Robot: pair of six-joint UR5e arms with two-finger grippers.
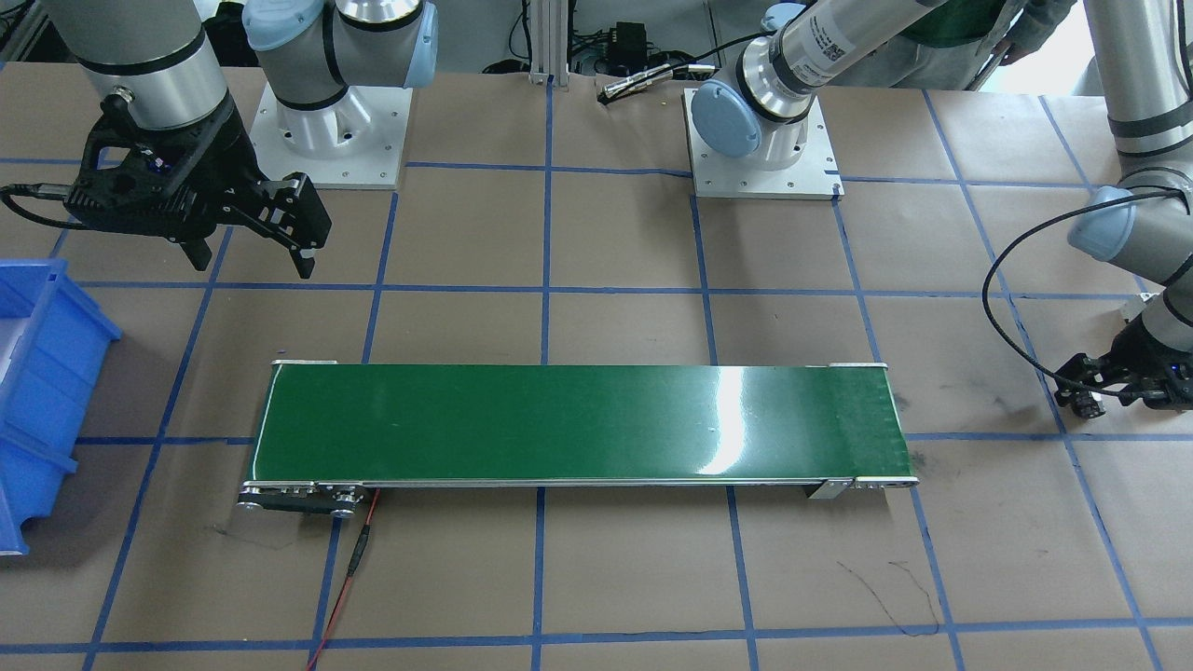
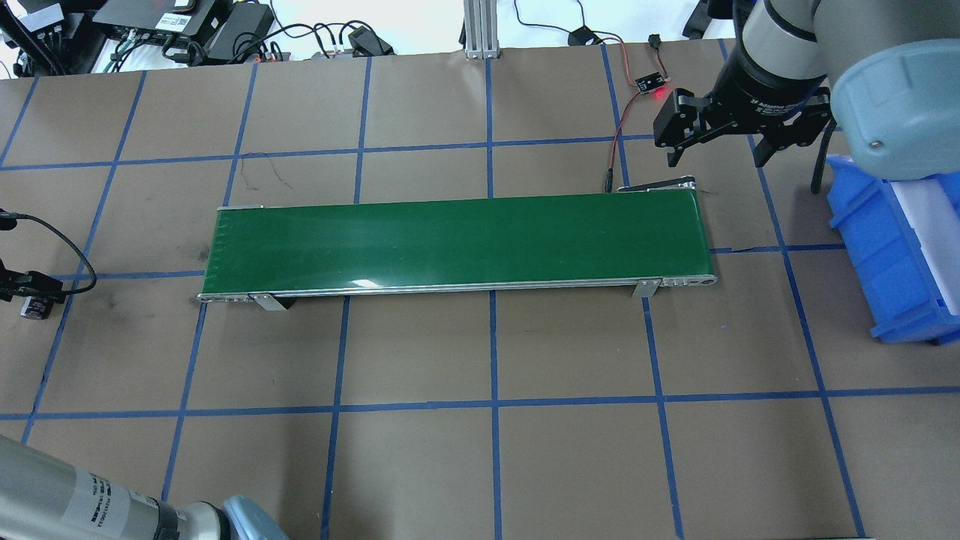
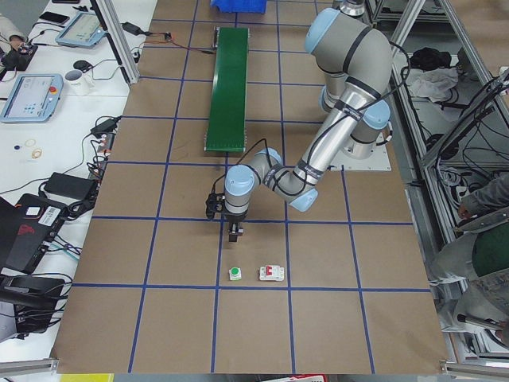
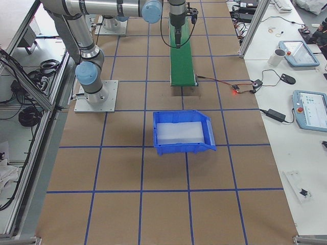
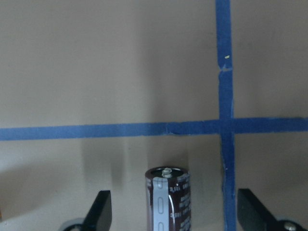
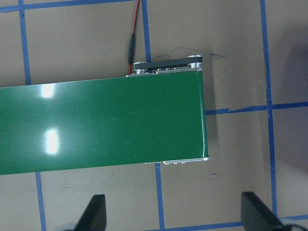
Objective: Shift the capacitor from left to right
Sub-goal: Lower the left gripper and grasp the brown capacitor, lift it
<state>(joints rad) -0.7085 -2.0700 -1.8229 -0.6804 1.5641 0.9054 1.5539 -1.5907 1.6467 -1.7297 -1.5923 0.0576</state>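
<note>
The capacitor [image 5: 167, 199], a small dark cylinder with a light stripe and a silvery end, sits on the brown table between the left gripper's spread fingers [image 5: 100, 211], with a gap on each side. My left gripper [image 5: 175, 214] is open around it, low at the table's left end [image 2: 30, 296] [image 1: 1086, 401] [image 3: 233, 232]. My right gripper [image 2: 716, 150] [image 1: 252, 252] [image 6: 175, 214] is open and empty, hovering beyond the right end of the green conveyor belt [image 2: 457, 240].
A blue bin [image 2: 892, 247] [image 1: 37, 391] stands at the table's right end. A white breaker with red tabs [image 3: 271, 273] and a small green-topped part [image 3: 235, 274] lie near the left gripper. A red wire [image 1: 349, 568] runs from the belt.
</note>
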